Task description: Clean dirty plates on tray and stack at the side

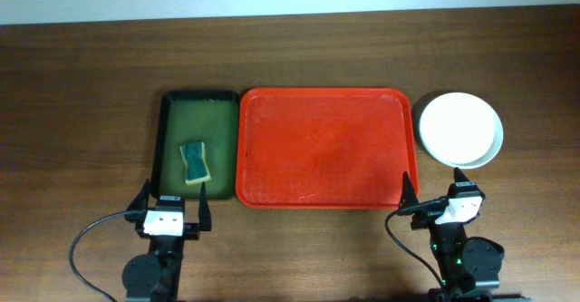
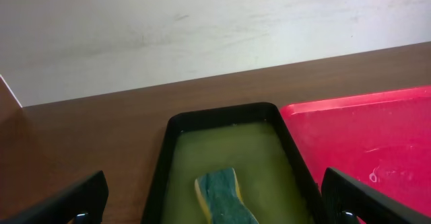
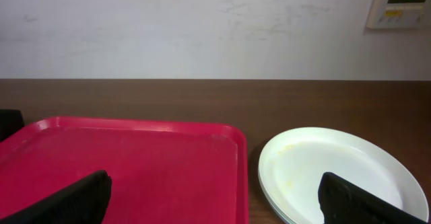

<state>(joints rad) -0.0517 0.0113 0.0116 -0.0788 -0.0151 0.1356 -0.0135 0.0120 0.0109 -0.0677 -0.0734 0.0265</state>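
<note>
Red tray (image 1: 322, 148) sits mid-bench. The plates (image 1: 459, 128) are stacked just beside its right rim, twd the bench's right edge, white one on top w/ a faint yellow fleck. Dark green tray (image 1: 162, 148) lies along the red one's left side; a sponge (image 1: 195, 161) rests on the dry green bottom inside. Left gripper (image 1: 176, 193) & right gripper (image 1: 432, 180) hover by the front edge, both w/ fingers spread apart.

Glossy plates (image 1: 459, 128) (tray (image 1: 322, 148) matt plastic).
</note>
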